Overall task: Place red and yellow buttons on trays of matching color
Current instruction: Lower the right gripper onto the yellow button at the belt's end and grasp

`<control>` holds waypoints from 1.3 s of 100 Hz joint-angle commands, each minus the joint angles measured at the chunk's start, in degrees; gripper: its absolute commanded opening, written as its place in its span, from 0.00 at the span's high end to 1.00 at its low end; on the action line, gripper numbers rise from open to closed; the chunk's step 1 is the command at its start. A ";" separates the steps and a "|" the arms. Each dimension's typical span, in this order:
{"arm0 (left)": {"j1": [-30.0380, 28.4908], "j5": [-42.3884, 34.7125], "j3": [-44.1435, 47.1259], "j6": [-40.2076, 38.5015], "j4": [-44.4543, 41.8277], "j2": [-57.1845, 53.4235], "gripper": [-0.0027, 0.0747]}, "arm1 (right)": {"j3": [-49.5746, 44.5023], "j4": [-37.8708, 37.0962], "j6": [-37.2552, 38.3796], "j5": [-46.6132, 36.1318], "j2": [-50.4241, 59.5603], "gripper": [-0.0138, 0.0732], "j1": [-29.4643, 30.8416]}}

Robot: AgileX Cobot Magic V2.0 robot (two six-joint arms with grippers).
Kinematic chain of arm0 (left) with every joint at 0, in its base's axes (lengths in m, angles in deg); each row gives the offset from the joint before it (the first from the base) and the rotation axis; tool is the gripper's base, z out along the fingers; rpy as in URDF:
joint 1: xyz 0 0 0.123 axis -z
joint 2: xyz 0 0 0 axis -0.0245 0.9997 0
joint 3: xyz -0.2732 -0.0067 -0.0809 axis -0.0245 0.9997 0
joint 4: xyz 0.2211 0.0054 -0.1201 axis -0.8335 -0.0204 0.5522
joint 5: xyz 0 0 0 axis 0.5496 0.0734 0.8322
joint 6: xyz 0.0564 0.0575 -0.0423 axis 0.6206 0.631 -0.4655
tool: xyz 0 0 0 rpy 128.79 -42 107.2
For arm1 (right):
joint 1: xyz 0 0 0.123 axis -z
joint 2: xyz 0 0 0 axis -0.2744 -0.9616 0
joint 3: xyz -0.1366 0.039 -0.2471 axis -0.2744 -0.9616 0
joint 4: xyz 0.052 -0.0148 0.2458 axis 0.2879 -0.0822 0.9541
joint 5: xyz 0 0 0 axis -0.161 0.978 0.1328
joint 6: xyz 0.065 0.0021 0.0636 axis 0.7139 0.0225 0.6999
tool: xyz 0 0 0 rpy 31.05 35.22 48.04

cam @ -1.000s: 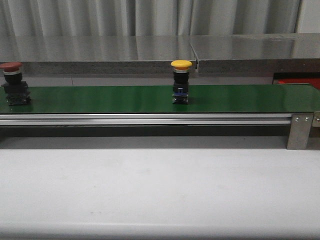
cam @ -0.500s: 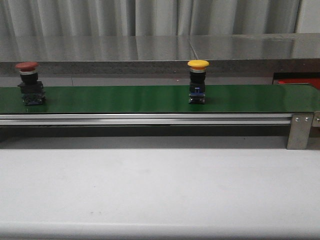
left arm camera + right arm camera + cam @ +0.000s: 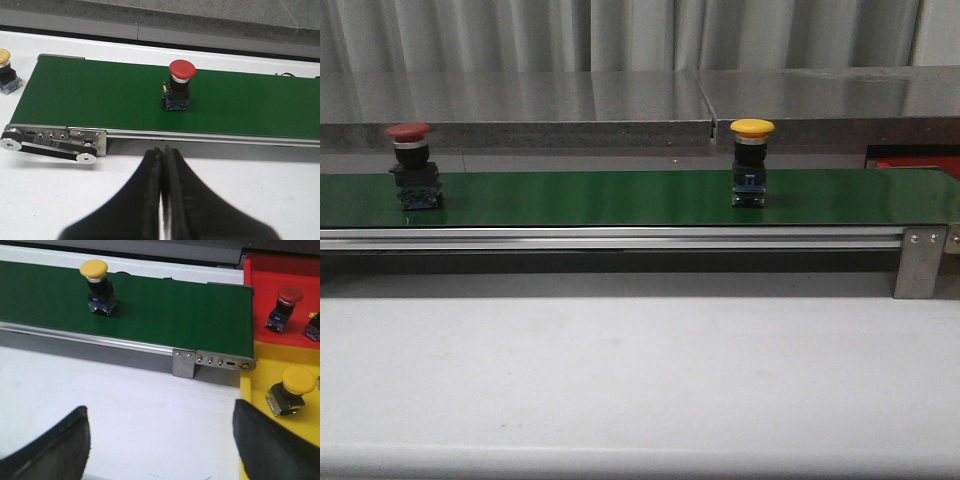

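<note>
Two buttons stand upright on the green belt [image 3: 620,198]: a red button [image 3: 412,165] at the left and a yellow button [image 3: 751,163] right of the middle. In the left wrist view my left gripper [image 3: 161,152] is shut and empty over the white table, short of the red button [image 3: 178,90]. Over the table beside the belt's end, my right gripper [image 3: 160,410] is open and empty, and the yellow button [image 3: 97,286] stands well beyond it. A red tray [image 3: 270,270] holds a red button [image 3: 284,307]. The yellow tray [image 3: 265,380] holds a yellow button [image 3: 291,390].
A corner of the red tray [image 3: 915,162] shows behind the belt's right end. One more yellow button [image 3: 6,71] sits on the table off the belt's other end. The belt's metal bracket [image 3: 215,361] juts out beside the trays. A grey stone ledge runs behind the belt.
Both buttons have ridden the belt to the right, each by about seventy pixels in the front view. No arm is seen moving.
</note>
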 commanded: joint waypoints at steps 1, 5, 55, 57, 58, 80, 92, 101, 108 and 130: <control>0.27 -3.18 -1.66 -0.13 1.34 -0.22 0.99 | 1.41 4.01 -0.74 -5.35 -0.16 0.11 0.05; 0.27 -3.18 -1.66 -0.13 1.34 -0.22 0.99 | 1.63 4.55 -0.74 -6.01 -0.63 0.11 0.05; 0.27 -3.18 -1.66 -0.13 1.34 -0.22 0.99 | 19.19 4.87 -2.26 -3.87 -29.91 0.11 -1.56; 0.27 -3.18 -1.66 -0.13 1.34 -0.22 0.99 | 19.99 4.87 -2.33 -3.87 -31.26 0.11 -1.90; 0.27 -3.18 -1.66 -0.13 1.34 -0.22 0.99 | 20.54 4.87 -2.33 -3.87 -31.69 0.11 -2.02; 0.27 -3.18 -1.66 -0.13 1.34 -0.22 0.99 | 28.03 4.81 -2.92 -5.30 -44.55 0.11 -4.98; 0.27 -3.18 -1.66 -0.13 1.34 -0.22 0.99 | 31.60 4.81 -3.95 -5.15 -49.94 0.11 -6.16; 0.27 -3.18 -1.66 -0.13 1.34 -0.22 0.99 | 33.74 4.81 -4.39 -5.89 -53.26 0.11 -7.01; 0.27 -3.18 -1.66 -0.13 1.34 -0.22 0.99 | 35.36 4.69 -4.43 -6.94 -55.57 0.11 -7.48; 0.27 -3.18 -1.66 -0.13 1.34 -0.22 0.99 | 41.08 4.01 -4.43 -7.28 -62.56 0.11 -7.56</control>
